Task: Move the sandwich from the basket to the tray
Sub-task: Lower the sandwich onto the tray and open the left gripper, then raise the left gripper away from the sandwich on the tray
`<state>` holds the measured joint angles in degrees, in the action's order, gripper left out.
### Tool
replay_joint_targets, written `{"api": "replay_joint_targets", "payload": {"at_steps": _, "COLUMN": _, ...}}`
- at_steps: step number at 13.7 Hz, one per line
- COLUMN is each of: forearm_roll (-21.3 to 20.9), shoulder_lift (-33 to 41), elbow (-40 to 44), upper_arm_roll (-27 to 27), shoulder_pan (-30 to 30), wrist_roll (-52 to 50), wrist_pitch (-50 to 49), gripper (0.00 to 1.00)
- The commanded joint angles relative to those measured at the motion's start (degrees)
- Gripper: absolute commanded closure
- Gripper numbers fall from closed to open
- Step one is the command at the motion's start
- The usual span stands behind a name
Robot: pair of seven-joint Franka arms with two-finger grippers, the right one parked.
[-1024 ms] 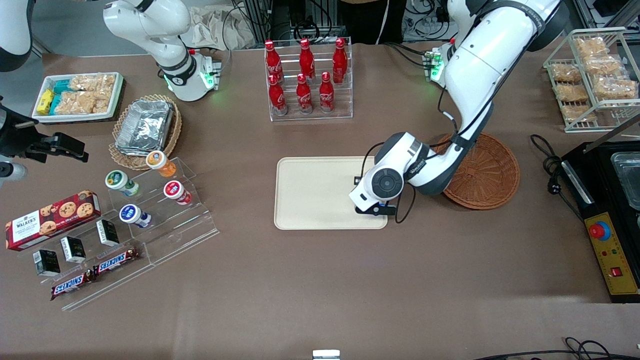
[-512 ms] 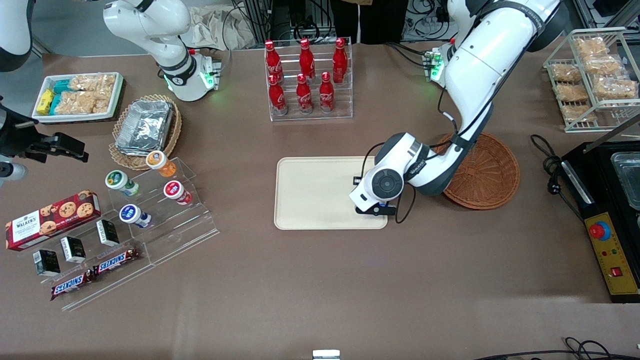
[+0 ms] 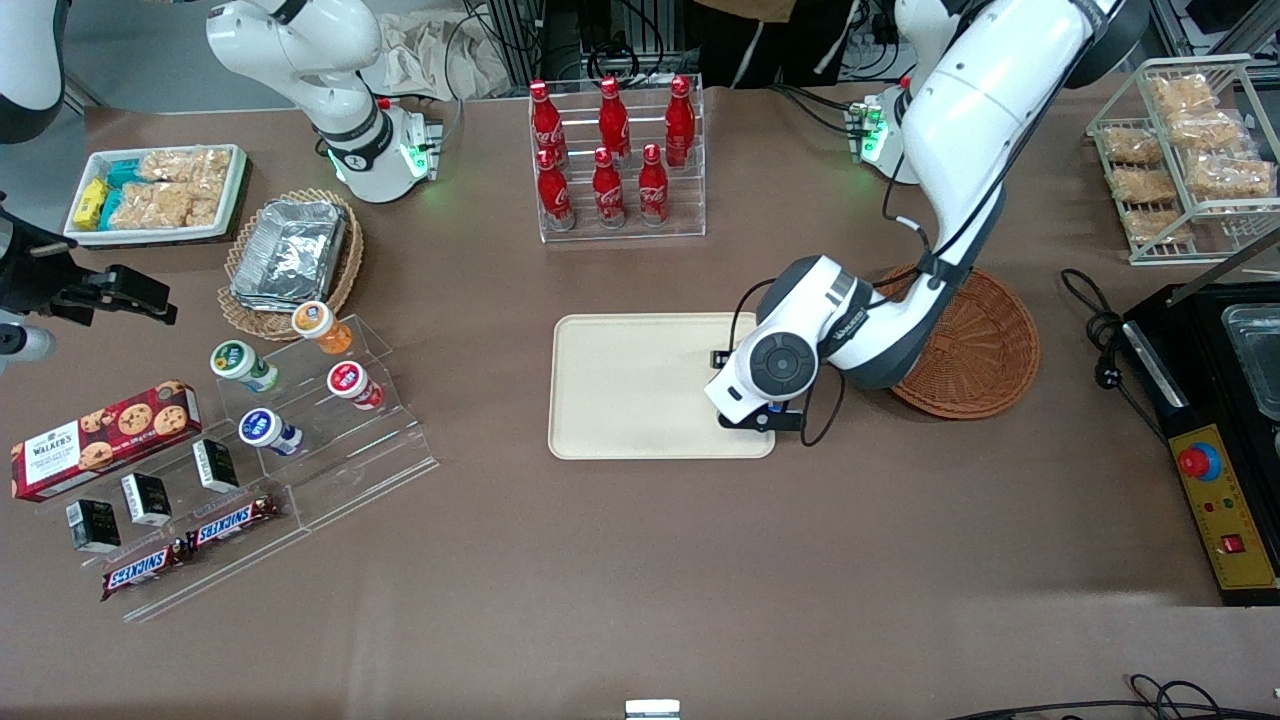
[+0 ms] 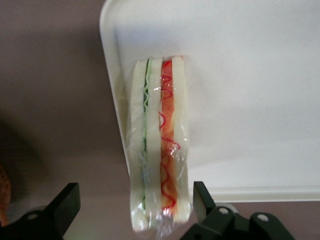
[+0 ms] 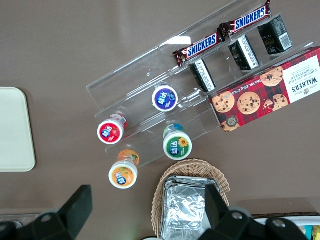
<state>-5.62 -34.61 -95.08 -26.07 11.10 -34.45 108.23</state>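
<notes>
The sandwich [image 4: 159, 150] is seen lying on the tray [image 4: 250, 75] along its edge nearest the basket [image 3: 975, 345], between the spread, untouching fingers [image 4: 202, 197] of the gripper [image 4: 135, 202]. In the front view it is hidden by the wrist; most of the tray is bare.

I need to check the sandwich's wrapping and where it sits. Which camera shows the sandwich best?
The left wrist view: the sandwich stands on edge at the tray's rim, between the open tool's fingers. In the front view the arm hides it; the right wrist view misses it.
</notes>
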Motion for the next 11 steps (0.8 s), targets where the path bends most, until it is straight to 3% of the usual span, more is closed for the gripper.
{"api": "replay_joint_targets", "payload": {"at_steps": 1, "forearm_roll": -0.6, "shoulder_lift": 5.5, "elbow": -0.6, "upper_arm_roll": 0.2, "shoulder_pan": -1.4, "wrist_roll": 0.2, "wrist_pitch": -3.5, "gripper": 0.0}}
{"api": "replay_joint_targets", "payload": {"at_steps": 8, "forearm_roll": -0.8, "shoulder_lift": 12.3, "elbow": 0.0, "upper_arm_roll": 0.8, "shoulder_pan": -4.9, "wrist_roll": 0.4, "wrist_pitch": -7.6, "gripper": 0.0}}
{"api": "replay_joint_targets", "payload": {"at_steps": 11, "forearm_roll": -0.9, "shoulder_lift": 15.5, "elbow": -0.1, "upper_arm_roll": 0.9, "shoulder_pan": -9.1, "wrist_roll": 6.7, "wrist_pitch": -10.3, "gripper": 0.0}}
